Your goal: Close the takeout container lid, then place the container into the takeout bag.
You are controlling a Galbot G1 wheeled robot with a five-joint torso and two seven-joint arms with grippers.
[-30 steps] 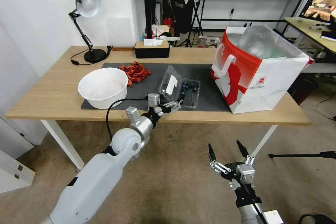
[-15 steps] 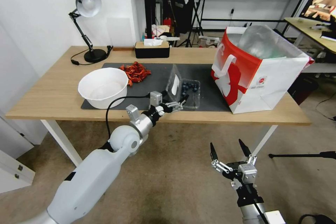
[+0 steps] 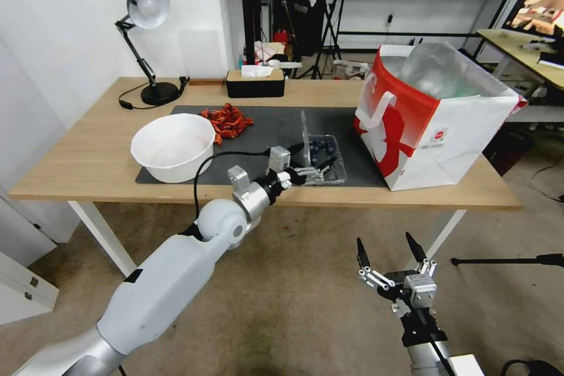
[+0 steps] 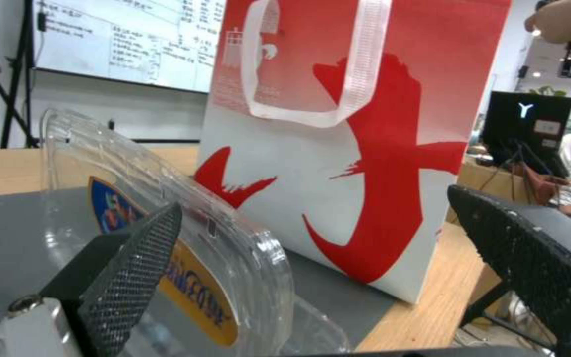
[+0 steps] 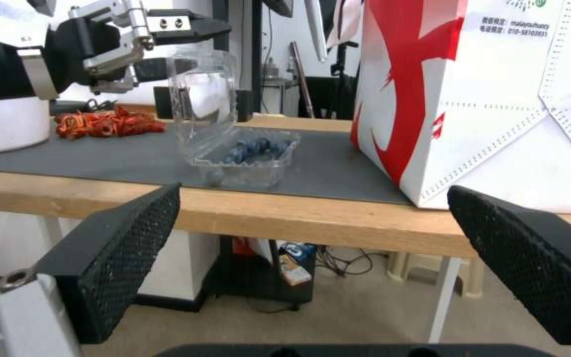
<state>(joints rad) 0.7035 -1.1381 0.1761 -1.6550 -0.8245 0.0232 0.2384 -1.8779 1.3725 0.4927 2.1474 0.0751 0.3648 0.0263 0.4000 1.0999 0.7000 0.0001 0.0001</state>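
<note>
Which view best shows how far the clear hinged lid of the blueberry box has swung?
The right wrist view: the clear plastic lid stands roughly upright above the blueberry tray, side-on, with the left pincer at it. The head view shows the lid edge-on as a thin sliver. The left wrist view crops it too close.

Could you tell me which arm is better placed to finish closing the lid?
Left. The left gripper is open at the upright lid of the takeout container, while the right gripper hangs open below the table edge.
</note>
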